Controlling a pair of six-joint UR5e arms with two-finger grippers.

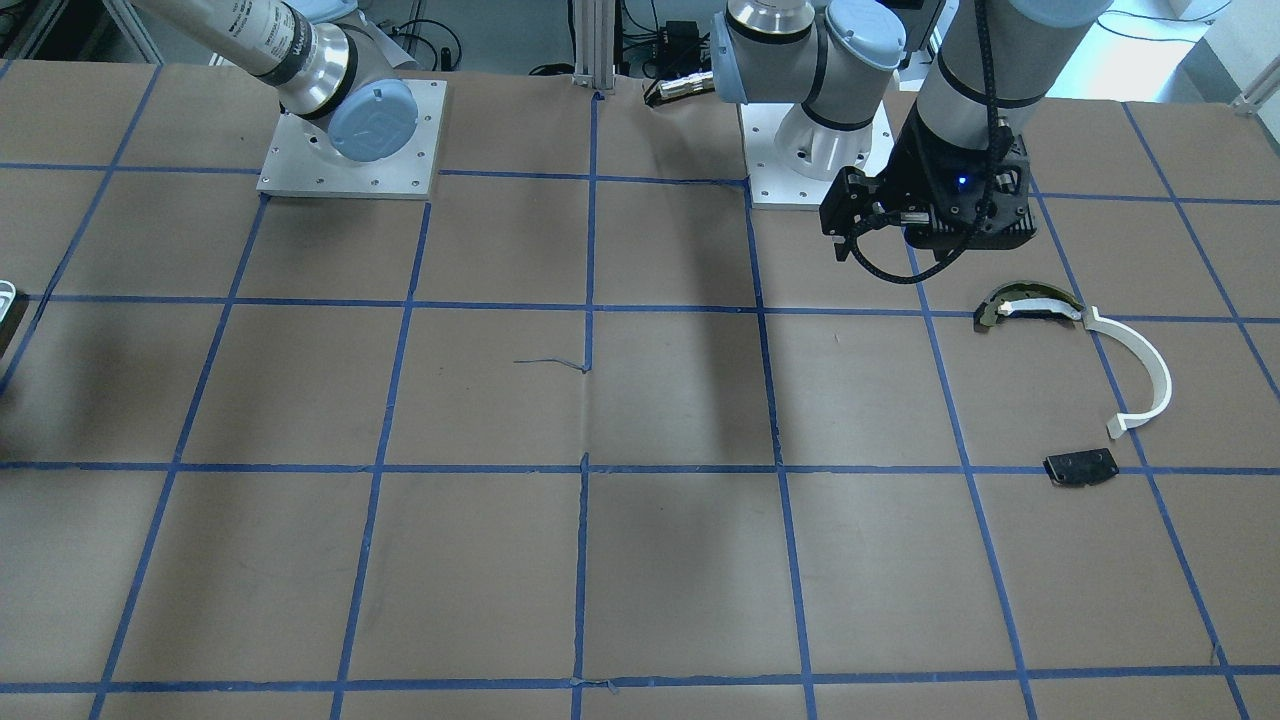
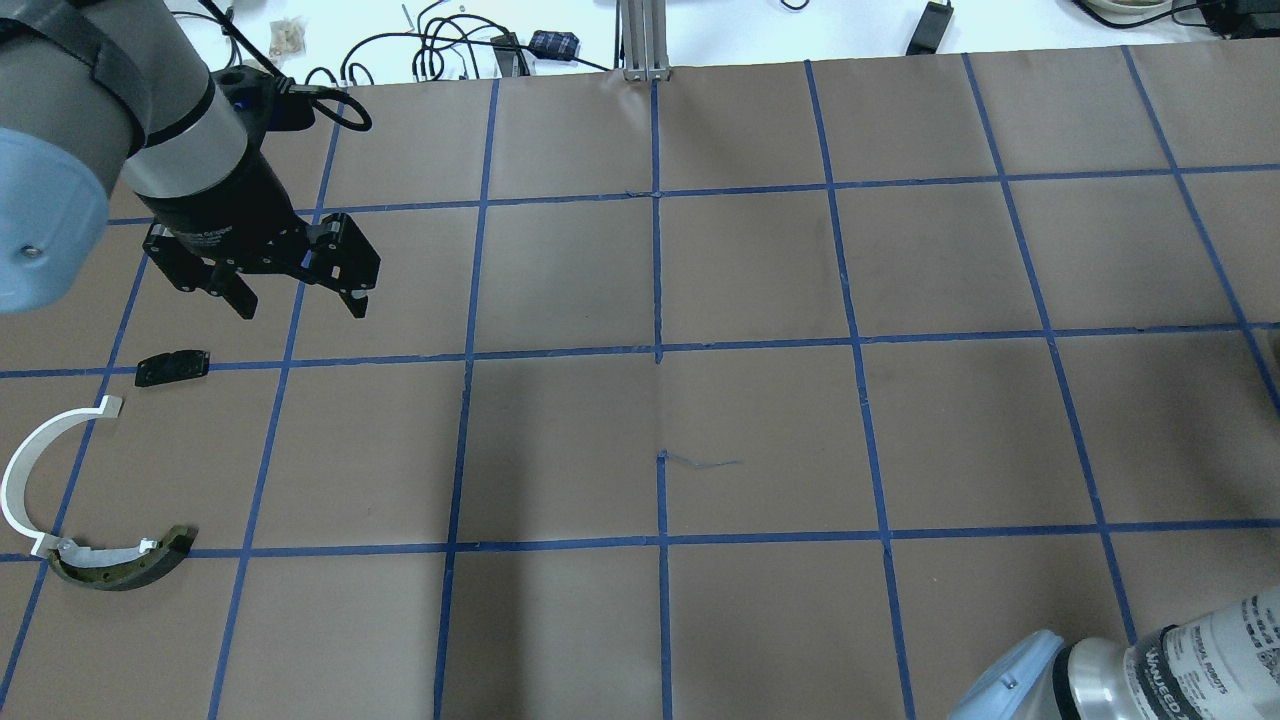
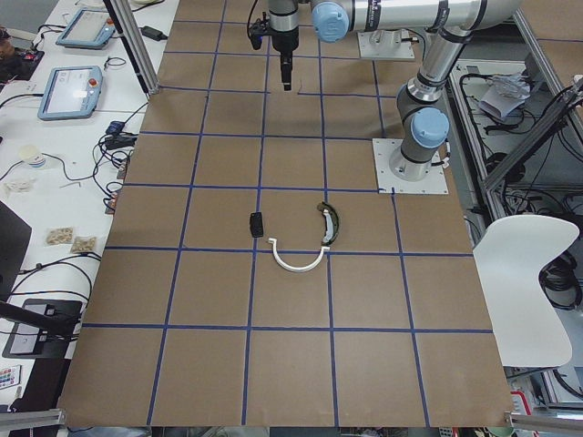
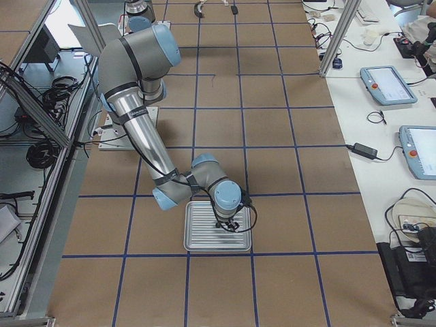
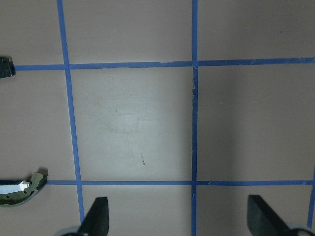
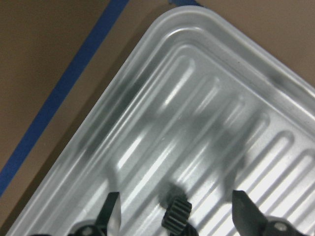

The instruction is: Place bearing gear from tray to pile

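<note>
The tray (image 6: 147, 73) is ribbed silver metal; it lies near the right arm in the exterior right view (image 4: 201, 231) and shows as a sliver in the front-facing view (image 1: 5, 300). A small black bearing gear (image 6: 177, 216) stands in it. My right gripper (image 6: 175, 196) hangs low over the tray, open, with the gear between its fingers and untouched. The pile holds a white half-ring (image 2: 20, 470), a black-and-gold curved piece (image 2: 130, 565) and a black plate (image 2: 172, 367). My left gripper (image 2: 300, 308) is open and empty, above the table on my side of the plate.
The table is brown paper with a blue tape grid (image 2: 658, 350). The arm bases (image 1: 350, 140) stand at the robot's edge. Cables and tablets (image 3: 68, 91) lie on the side bench beyond the far edge.
</note>
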